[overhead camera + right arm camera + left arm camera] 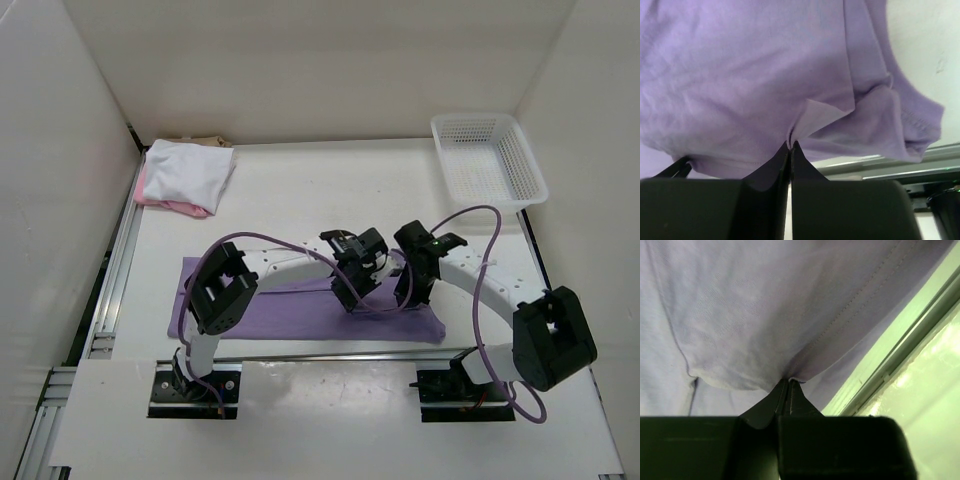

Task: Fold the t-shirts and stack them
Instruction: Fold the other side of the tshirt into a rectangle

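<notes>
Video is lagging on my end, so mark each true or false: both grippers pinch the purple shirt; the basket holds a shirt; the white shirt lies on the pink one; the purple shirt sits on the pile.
1. The left gripper and the right gripper are each shut on the lavender shirt. True.
2. The mesh basket holds a shirt. False: no shirt is in it.
3. The white shirt lies on the pink shirt. True.
4. The lavender shirt sits on the pile. False: it lies near the arm bases, apart from the far-left pile.
</notes>
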You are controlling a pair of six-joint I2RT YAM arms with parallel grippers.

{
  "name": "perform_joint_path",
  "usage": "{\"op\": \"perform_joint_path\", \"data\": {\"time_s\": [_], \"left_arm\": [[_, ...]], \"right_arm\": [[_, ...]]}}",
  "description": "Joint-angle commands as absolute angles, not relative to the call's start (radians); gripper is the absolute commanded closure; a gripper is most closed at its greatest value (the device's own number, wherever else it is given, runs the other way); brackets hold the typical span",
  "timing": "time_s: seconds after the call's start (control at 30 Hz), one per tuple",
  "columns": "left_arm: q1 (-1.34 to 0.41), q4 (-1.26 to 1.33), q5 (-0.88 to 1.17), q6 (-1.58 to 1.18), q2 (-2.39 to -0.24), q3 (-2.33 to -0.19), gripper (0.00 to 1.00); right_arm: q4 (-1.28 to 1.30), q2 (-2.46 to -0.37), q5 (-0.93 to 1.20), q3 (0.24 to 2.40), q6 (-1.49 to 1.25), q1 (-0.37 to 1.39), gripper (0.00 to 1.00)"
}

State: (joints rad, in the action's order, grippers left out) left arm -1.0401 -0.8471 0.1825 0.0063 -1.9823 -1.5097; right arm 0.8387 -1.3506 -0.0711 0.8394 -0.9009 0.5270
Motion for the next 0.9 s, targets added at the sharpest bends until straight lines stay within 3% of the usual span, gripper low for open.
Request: {"op": "perform_joint_path", "data": {"time_s": [0.0, 0.13, 0.23, 0.37, 0.4, 0.43, 0.53, 0.67, 0.87], "left_arm": [[-1.034, -0.862, 0.224, 0.0, -1.94, -1.493, 0.89], [-1.034, -0.871, 0.233, 0.0, -1.95, -1.483, 0.89], [-1.034, -0.893, 0.259, 0.0, -1.96, -1.492, 0.77], [-1.034, -0.919, 0.268, 0.0, -1.971, -1.502, 0.7], [-1.034, -0.919, 0.268, 0.0, -1.971, -1.502, 0.66], [-1.034, -0.942, 0.268, 0.0, -1.971, -1.511, 0.55], [-1.034, -0.966, 0.247, 0.0, -1.971, -1.52, 0.42], [-1.034, -1.008, 0.224, 0.0, -1.942, -1.542, 0.4], [-0.838, -0.999, 0.137, 0.0, -1.786, -1.462, 0.37]], "right_arm": [[0.853, -1.329, -0.032, 0.807, -0.945, 0.54, 1.0], [0.853, -1.276, 0.003, 0.767, -0.954, 0.549, 0.93], [0.885, -1.21, 0.015, 0.735, -0.963, 0.549, 0.87], [0.957, -1.114, 0.026, 0.704, -0.973, 0.558, 0.82], [0.974, -1.076, 0.017, 0.704, -0.973, 0.558, 0.79], [0.991, -1.059, 0.006, 0.704, -0.982, 0.558, 0.72], [1.031, -1.025, -0.026, 0.713, -0.982, 0.558, 0.68], [1.031, -1.041, -0.104, 0.77, -1.008, 0.558, 0.69], [0.893, -1.214, -0.225, 0.816, -1.046, 0.514, 0.77]]}}
